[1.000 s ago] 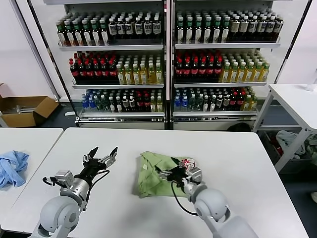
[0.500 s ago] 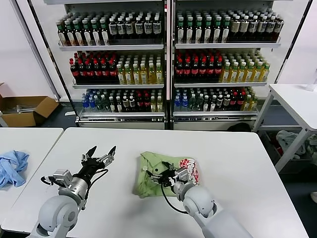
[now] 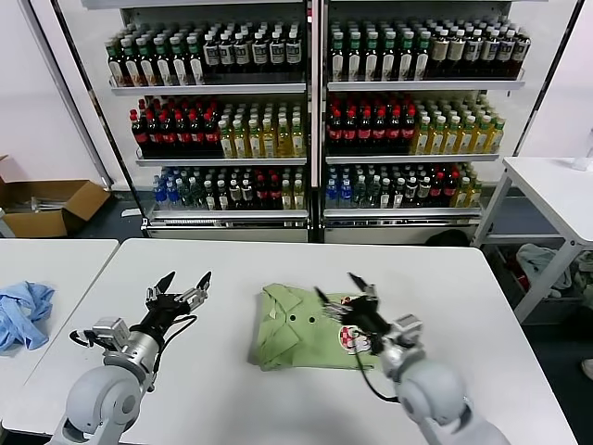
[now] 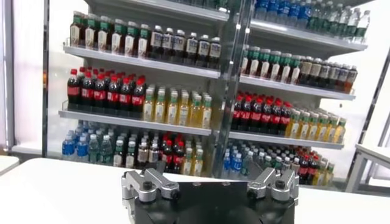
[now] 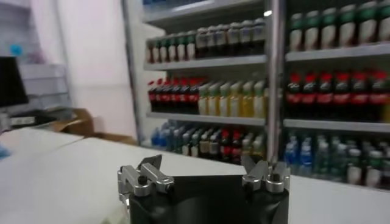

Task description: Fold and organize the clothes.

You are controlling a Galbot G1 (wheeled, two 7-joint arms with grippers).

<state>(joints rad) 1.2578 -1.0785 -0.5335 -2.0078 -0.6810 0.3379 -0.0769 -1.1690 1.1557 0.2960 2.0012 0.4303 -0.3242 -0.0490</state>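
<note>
Before drink shelves (image 3: 315,120), white table (image 3: 463,297) (shirt (image 3: 296,329) folded)

Bright, even light from overhead; my head view is sharp. Faint soft shadows lie on the white table (image 3: 445,278) under my arms. Shelf uprights bow slightly toward the frame edges. My right wrist view is blurred throughout; the left wrist view is crisper, with bottles (image 4: 109,91) legible.
</note>
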